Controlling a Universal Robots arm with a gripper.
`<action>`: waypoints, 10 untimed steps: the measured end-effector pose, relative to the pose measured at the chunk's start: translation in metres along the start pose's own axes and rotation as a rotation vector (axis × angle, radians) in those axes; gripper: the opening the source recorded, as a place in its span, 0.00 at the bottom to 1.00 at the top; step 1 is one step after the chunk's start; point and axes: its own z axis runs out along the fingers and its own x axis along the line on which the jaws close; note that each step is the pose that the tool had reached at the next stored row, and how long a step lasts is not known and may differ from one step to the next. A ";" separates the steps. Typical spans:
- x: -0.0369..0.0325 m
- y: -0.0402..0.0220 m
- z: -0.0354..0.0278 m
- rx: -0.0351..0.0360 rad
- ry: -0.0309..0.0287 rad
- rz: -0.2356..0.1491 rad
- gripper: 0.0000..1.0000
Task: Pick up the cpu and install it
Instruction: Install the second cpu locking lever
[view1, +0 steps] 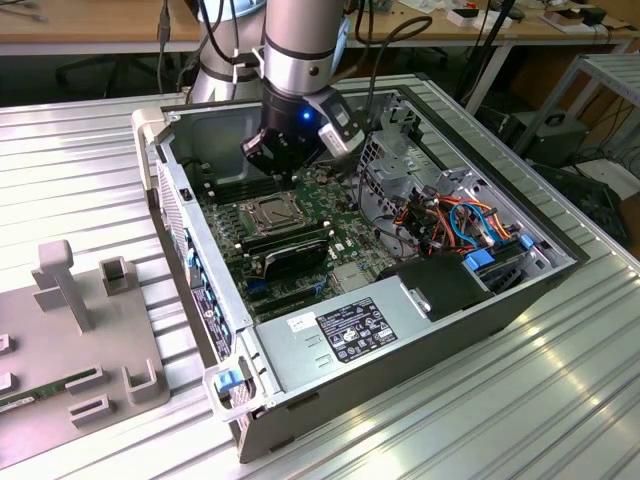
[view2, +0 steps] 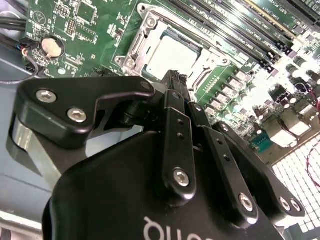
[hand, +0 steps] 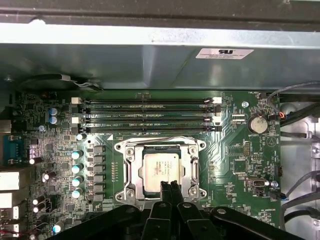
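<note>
Exterior view, left to right: grey fixture tray (view1: 70, 330) at 9 o'clock, then socket (view1: 272, 213) holding the cpu (hand: 161, 171). Gripper (view1: 281, 172) hovers above, jaws closed, empty. Risk: descending contact could shift the unclamped chip, bending pins.

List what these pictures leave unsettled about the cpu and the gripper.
- The cpu lies in the socket; in both wrist views the gripper covers its near edge, so whether it sits flat cannot be told.
- The exact gap between the shut gripper and the cpu: the pictures do not give it.
- In the exterior view the arm hides the board behind the gripper.
</note>
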 end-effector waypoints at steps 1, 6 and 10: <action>0.0000 0.0000 -0.0007 0.0000 0.0000 0.000 0.11; -0.0003 0.0002 -0.0050 0.0001 -0.0001 0.000 0.11; -0.0003 -0.0016 -0.0051 0.0002 0.0000 0.000 0.11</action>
